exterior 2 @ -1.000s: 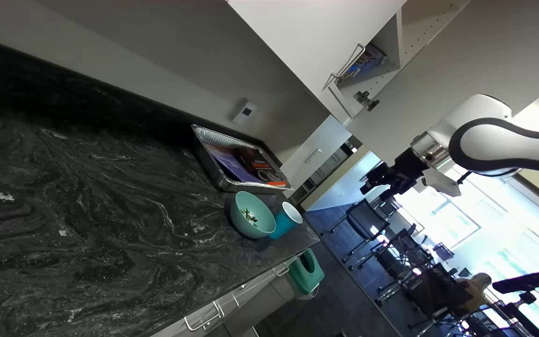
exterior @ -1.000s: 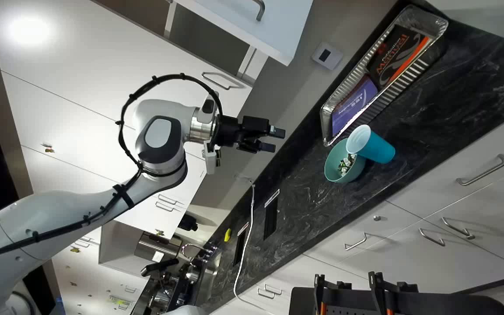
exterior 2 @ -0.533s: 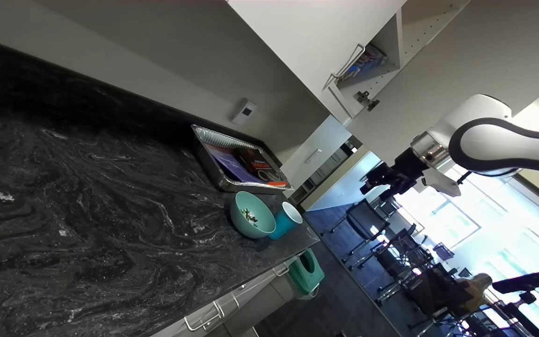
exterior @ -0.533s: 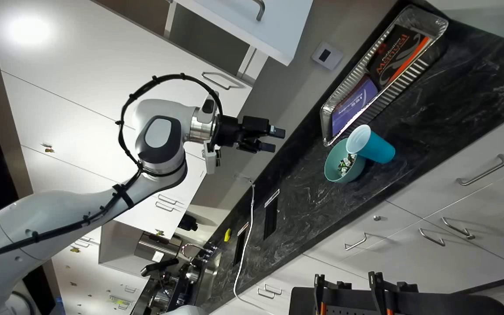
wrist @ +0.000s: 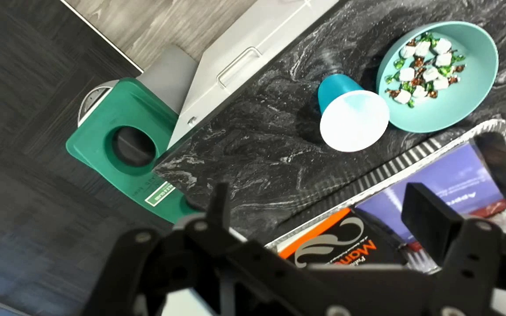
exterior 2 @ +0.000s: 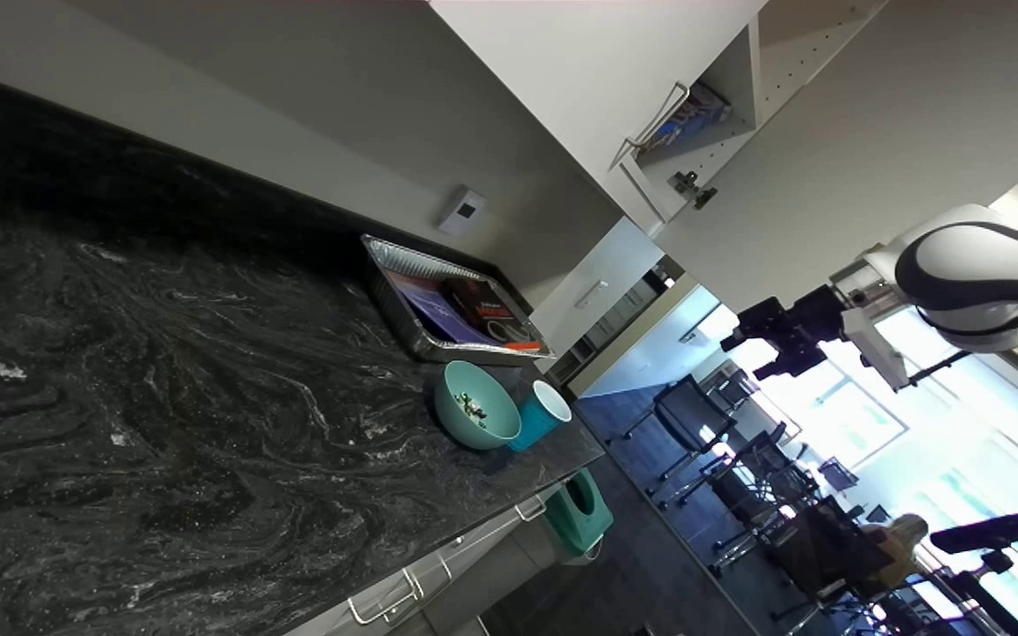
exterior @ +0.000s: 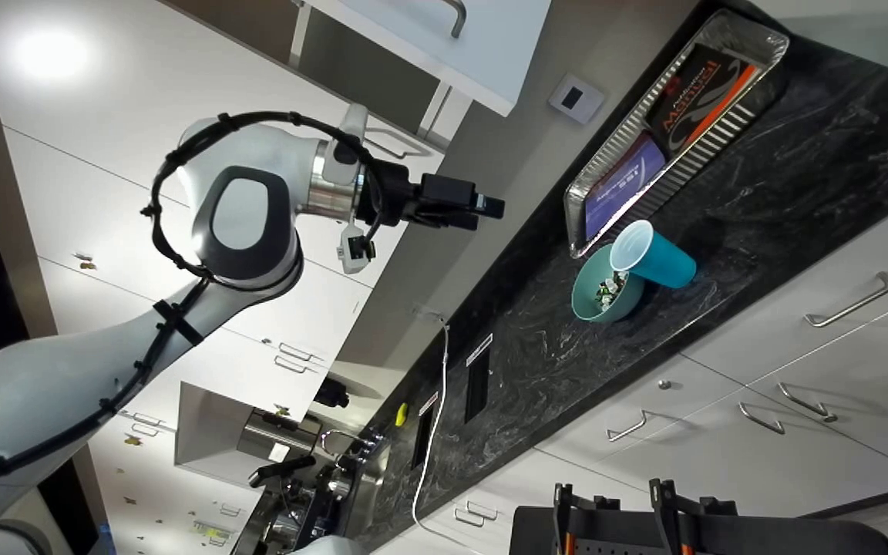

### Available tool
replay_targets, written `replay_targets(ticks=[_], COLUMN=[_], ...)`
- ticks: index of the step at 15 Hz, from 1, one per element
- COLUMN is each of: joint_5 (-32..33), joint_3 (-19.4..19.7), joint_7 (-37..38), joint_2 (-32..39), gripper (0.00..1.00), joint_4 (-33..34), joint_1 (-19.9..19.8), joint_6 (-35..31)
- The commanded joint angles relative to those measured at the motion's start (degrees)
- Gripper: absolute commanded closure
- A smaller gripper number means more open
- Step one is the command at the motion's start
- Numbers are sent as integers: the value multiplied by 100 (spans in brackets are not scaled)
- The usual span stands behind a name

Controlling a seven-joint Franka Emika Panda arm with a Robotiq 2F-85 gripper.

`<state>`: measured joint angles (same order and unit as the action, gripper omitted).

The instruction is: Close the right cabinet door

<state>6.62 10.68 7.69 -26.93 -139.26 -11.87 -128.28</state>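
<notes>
OK, door (exterior: 475, 50): wide open, swung out from the cabinet (exterior 2: 796, 53), outer face w/ handle (exterior: 459, 19) showing in an exterior view; prob. the whole closing job is left.
Gripper (wrist: 319, 202): jaws well spread, nothing held, aimed down over the counter (exterior: 552, 374); there's a visible gap to the door in an exterior view.
Arm (exterior 2: 973, 274): overlaps the door in an exterior view, but can't tell depth or which side it's on. That's the worry: push on the inner face & the door goes wider, not shut.
Hinge (exterior 2: 687, 185): strain risk if that happens; also if a push lands close by, b/c there's little leverage there.
Handle: could catch btwn those parted jaws mid-push, & then poss. a drag or a jam.
Cable (exterior: 259, 116): big loop standing off the arm, might snag the door's corner if the swing comes in tight.
Cup (wrist: 352, 116): right beside the bowl (wrist: 477, 81), below the gripper; too low an approach could tip it, & poss. spill the bowl.
</notes>
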Motion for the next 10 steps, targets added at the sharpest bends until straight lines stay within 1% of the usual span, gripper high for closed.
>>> replay_targets(ticks=[1,3,5,6,8,10], joint_5=[-554,-1047,-1408,-1505,-1587,-1722], joint_3=[428,803,1042,1138,1294,1474], joint_7=[-568,-1433,-2057,-2243,-2338,-2141], joint_2=[-220,-489,-690,-781,-876,-862], gripper=[0,0,0,0,0,0], joint_4=[254,296,410,480,649,856], joint_1=[-82,110,141,101,-33,-144], joint_6=[400,711,1093,1267,1484,1568])
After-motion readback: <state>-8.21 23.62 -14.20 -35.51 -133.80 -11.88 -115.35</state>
